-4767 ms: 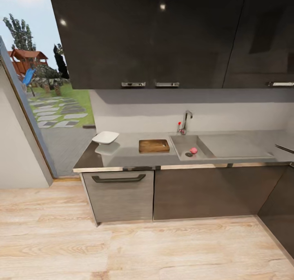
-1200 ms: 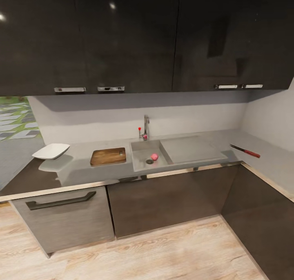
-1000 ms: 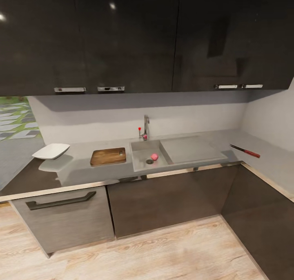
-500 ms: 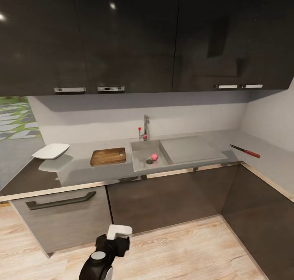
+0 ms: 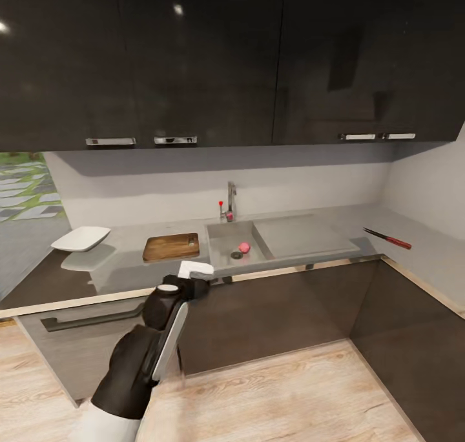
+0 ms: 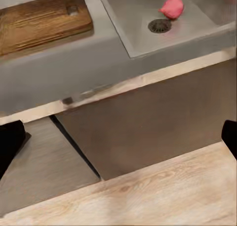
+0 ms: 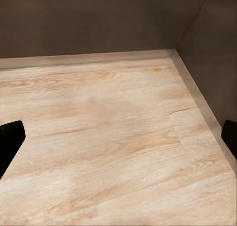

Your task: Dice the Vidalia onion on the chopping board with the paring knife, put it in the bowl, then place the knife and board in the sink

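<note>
Left pincer (image 5: 194,270) hung spread wide and empty, in front of the surface (image 5: 123,271) edge; its dark fingertips (image 6: 10,142) stood far apart at the sides of the left wrist view. Ahead of it and a little to the right, the onion (image 5: 244,247) lay in the sink (image 5: 223,232) just beside the drain (image 6: 159,25). The board (image 5: 170,246) sat just ahead of the pincer to the left, and the bowl (image 5: 81,239) farther left. The knife (image 5: 387,237) lay well off to the right, on the side run of the surface. The right pincer (image 7: 118,137) was also wide, pointed at bare wooden floor (image 7: 108,137). Nothing of the task looked done: the onion was whole, the board was bare, and the bowl appeared empty. Fetching, dicing, filling and clearing all remained.
</note>
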